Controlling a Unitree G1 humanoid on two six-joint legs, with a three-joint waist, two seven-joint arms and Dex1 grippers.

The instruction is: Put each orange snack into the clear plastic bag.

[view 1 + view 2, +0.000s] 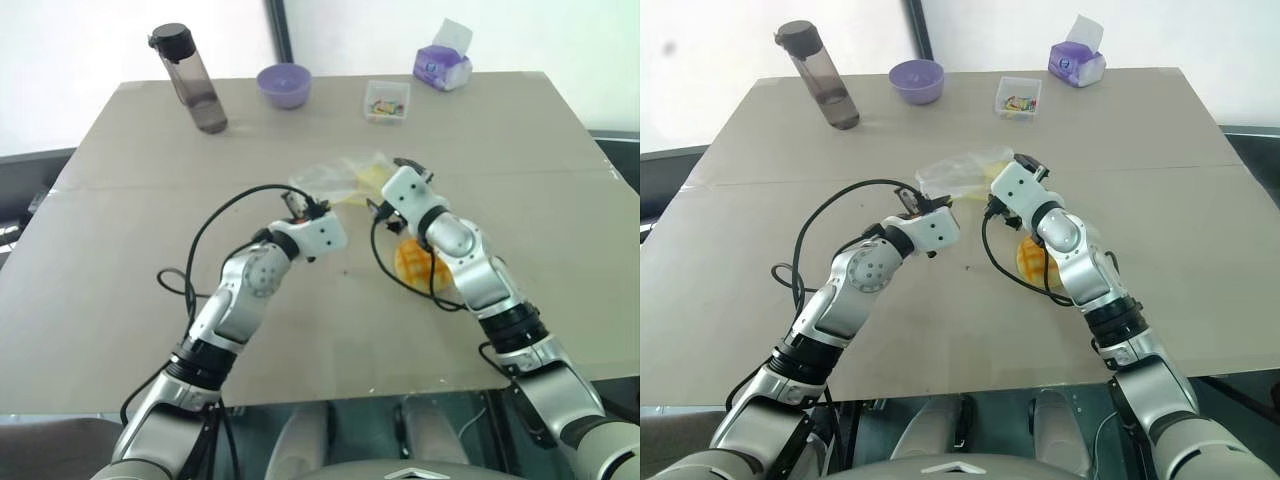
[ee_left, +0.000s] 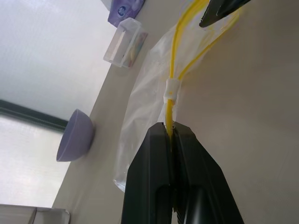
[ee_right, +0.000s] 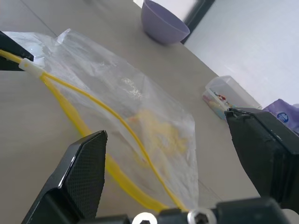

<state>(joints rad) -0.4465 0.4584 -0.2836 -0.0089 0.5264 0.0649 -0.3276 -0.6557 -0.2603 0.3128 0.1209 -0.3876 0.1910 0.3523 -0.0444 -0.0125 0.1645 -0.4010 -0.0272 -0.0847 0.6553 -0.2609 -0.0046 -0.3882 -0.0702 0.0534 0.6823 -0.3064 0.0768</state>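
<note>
The clear plastic bag (image 1: pixel 335 176) lies crinkled at the middle of the table, with a yellow strip (image 2: pixel 171 105) along one edge. My left gripper (image 2: pixel 170 128) is shut on that strip at the bag's near-left end. My right gripper (image 3: pixel 166 125) stands open just to the right of the bag, with its jaws wide apart and a loop of the yellow strip between them. The orange snack (image 1: pixel 412 262), a round bun, rests on the table under my right forearm, outside the bag. A yellowish patch (image 3: pixel 161 135) shows through the bag; I cannot tell what it is.
Along the far edge of the table (image 1: pixel 120 330) stand a dark bottle (image 1: pixel 197 90), a purple bowl (image 1: pixel 284 84), a small clear box (image 1: pixel 387 101) of colourful bits and a purple tissue pack (image 1: pixel 443 62). Black cables loop beside both wrists.
</note>
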